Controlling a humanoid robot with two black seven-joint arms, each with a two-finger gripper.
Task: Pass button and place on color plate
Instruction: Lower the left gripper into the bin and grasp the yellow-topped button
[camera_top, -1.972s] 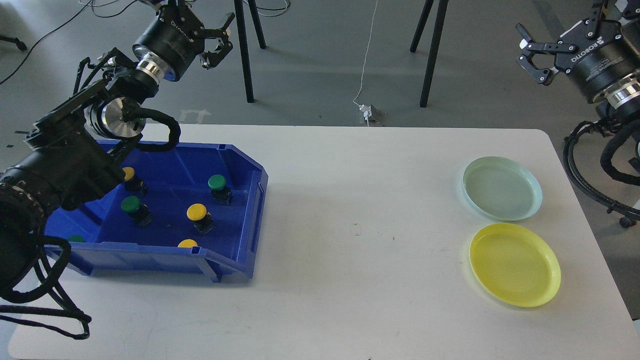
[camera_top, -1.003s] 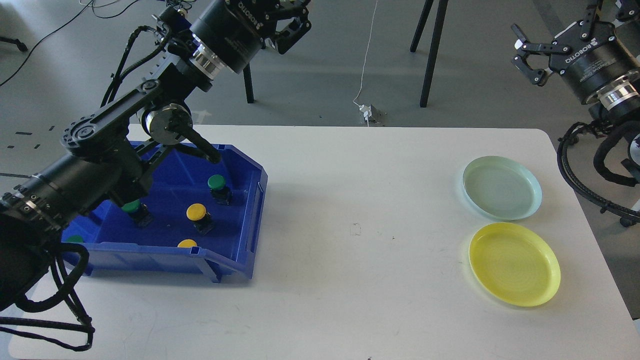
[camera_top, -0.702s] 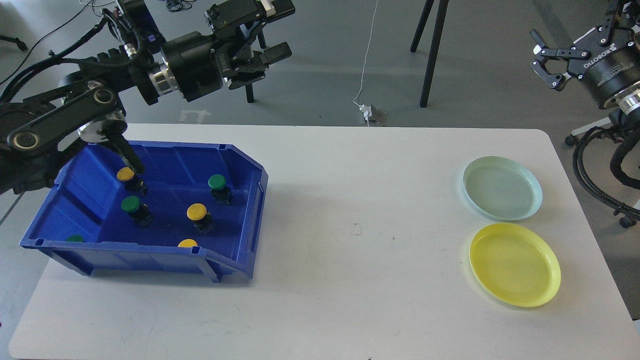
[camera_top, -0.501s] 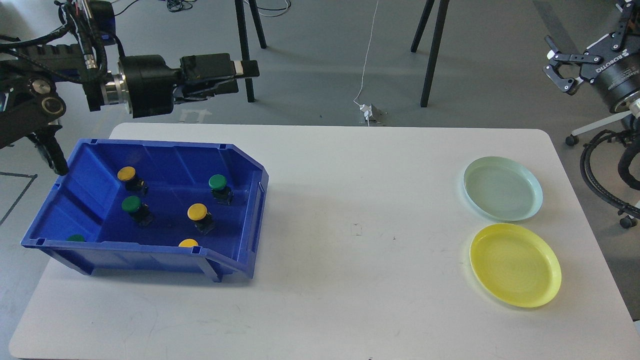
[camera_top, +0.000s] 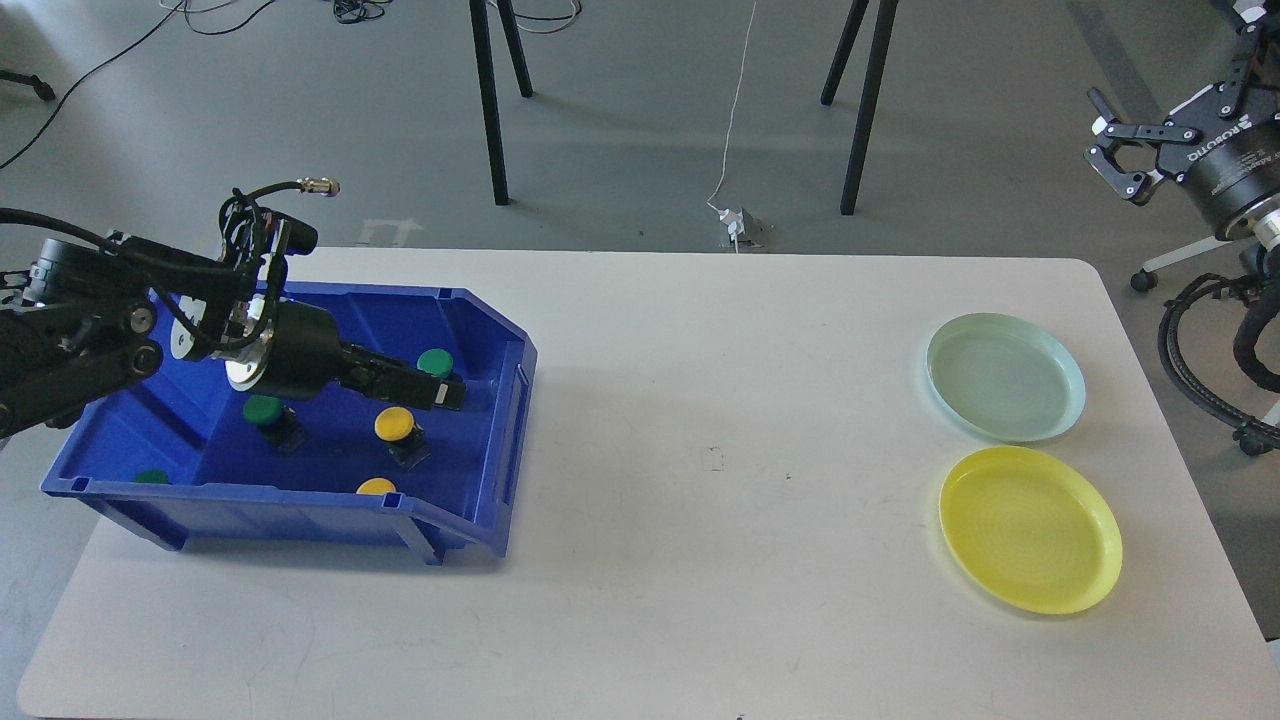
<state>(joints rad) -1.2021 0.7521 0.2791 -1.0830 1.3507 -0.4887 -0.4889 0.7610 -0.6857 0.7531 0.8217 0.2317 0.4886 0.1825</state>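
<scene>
A blue bin (camera_top: 505, 430) at the table's left holds several push buttons: a green one (camera_top: 434, 361) at the back right, a green one (camera_top: 262, 409) at the left, a yellow one (camera_top: 393, 423) in the middle, and a yellow one (camera_top: 376, 487) and a green one (camera_top: 152, 477) half hidden behind the front wall. My left gripper (camera_top: 447, 394) reaches down into the bin, its tip just below the back-right green button. Its fingers show side-on as one dark bar. My right gripper (camera_top: 1112, 140) is open and empty, high off the table's far right.
A pale green plate (camera_top: 1005, 390) and a yellow plate (camera_top: 1030, 543) lie empty on the white table (camera_top: 700, 560) at the right. Black stand legs (camera_top: 490, 110) and a cable are on the floor behind the table.
</scene>
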